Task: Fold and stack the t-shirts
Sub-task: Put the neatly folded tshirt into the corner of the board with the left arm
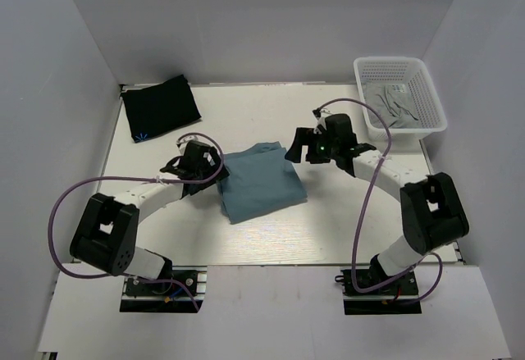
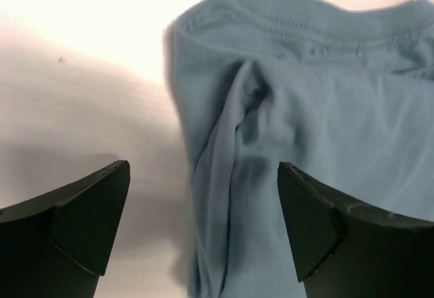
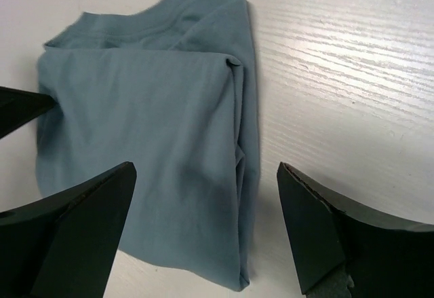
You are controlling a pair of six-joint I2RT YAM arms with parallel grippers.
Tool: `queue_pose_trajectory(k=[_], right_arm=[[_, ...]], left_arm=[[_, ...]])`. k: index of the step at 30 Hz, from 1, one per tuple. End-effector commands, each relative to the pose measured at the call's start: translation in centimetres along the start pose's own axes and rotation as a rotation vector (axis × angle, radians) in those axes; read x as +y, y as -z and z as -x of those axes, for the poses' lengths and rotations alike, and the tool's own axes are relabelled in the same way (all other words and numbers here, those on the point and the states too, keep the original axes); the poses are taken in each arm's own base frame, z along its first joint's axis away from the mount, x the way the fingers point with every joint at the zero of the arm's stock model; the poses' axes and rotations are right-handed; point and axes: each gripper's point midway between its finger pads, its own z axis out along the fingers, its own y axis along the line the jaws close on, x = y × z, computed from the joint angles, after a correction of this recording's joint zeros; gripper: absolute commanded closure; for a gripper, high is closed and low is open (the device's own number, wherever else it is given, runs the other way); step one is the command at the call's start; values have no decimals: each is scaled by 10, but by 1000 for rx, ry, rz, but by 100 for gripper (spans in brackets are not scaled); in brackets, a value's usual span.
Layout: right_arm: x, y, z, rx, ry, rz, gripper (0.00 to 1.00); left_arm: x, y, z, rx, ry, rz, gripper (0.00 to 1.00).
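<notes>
The teal-blue t-shirt (image 1: 261,181) lies folded in the middle of the table. My left gripper (image 1: 218,168) is at its left edge, open; in the left wrist view the gripper (image 2: 203,223) straddles the bunched edge of the teal shirt (image 2: 305,128), which touches neither finger. My right gripper (image 1: 297,143) hovers open over the shirt's back right corner; in the right wrist view the gripper (image 3: 207,223) spans the folded right edge of the teal shirt (image 3: 149,128). The black t-shirt (image 1: 160,106) lies folded at the back left with a small light-blue mark at its near corner.
A white mesh basket (image 1: 392,60) holding grey cloth (image 1: 398,102) stands at the back right. White walls close in the table on three sides. The left fingertip (image 3: 20,108) shows at the left edge of the right wrist view.
</notes>
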Motion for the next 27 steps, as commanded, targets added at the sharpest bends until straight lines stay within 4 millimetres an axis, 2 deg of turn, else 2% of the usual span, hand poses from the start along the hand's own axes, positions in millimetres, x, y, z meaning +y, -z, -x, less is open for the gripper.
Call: queue_pose_trajectory(k=[1, 2, 7, 8, 11, 14, 16, 18, 19, 20, 23, 25, 26, 27], right_arm=[[18, 22, 12, -56, 32, 51, 10], [20, 27, 13, -66, 36, 57, 10], [20, 37, 5, -83, 27, 62, 10], [20, 37, 5, -84, 27, 64, 10], [22, 37, 5, -89, 25, 74, 10], [24, 36, 2, -80, 23, 83, 10], [21, 35, 1, -80, 19, 75, 10], [20, 34, 0, -77, 13, 71, 10], [19, 35, 0, -79, 14, 71, 10], [17, 34, -2, -77, 5, 66, 10], [15, 36, -1, -93, 3, 56, 10], [14, 38, -2, -99, 0, 52, 10], [13, 39, -1, -109, 1, 45, 10], [14, 40, 0, -118, 5, 45, 10]], left_arm=[[-10, 23, 4, 20, -15, -40, 0], [-3, 22, -9, 54, -19, -33, 0], [-25, 23, -44, 170, -123, -227, 0], [-22, 18, -53, 198, -145, -235, 0], [-18, 11, -68, 251, -164, -206, 0], [-3, -2, -82, 282, -179, -134, 0], [-6, -11, -92, 305, -208, -131, 3], [-8, -16, -96, 323, -219, -124, 11], [-11, -17, -100, 331, -230, -126, 26], [-10, -21, -98, 316, -222, -116, 34], [-5, -27, -93, 274, -227, -72, 55], [-8, -32, -90, 266, -228, -64, 66], [-8, -35, -87, 255, -255, -57, 75], [-20, -37, -77, 234, -263, -78, 84]])
